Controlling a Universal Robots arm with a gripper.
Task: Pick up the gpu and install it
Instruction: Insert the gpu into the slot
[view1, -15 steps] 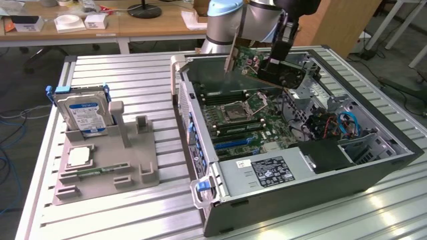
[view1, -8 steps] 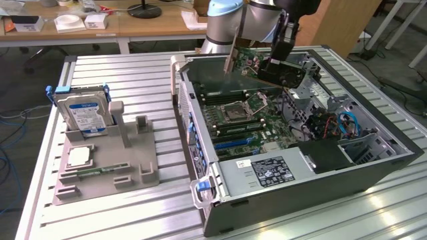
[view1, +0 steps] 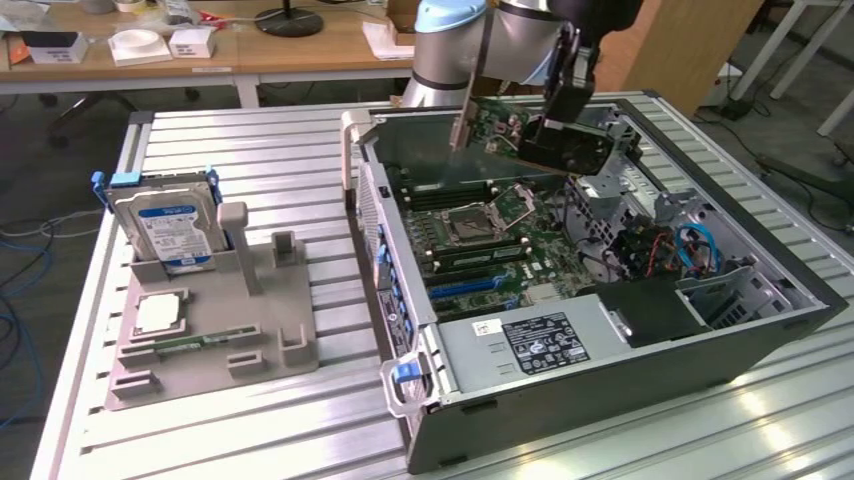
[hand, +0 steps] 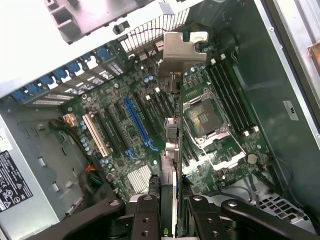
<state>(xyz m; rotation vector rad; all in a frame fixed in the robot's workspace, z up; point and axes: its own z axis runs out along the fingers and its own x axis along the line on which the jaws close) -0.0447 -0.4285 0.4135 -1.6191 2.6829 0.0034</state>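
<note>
Pinched between the gripper's (view1: 566, 122) jaws is the gpu (view1: 534, 138), tilted in the air. It hangs above the open computer case (view1: 747, 330), over the motherboard (view1: 501, 250).

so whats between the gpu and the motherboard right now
Nothing but open air: in the exterior view the gpu, gripped by the claw, hangs above the motherboard, apart from it.
</note>
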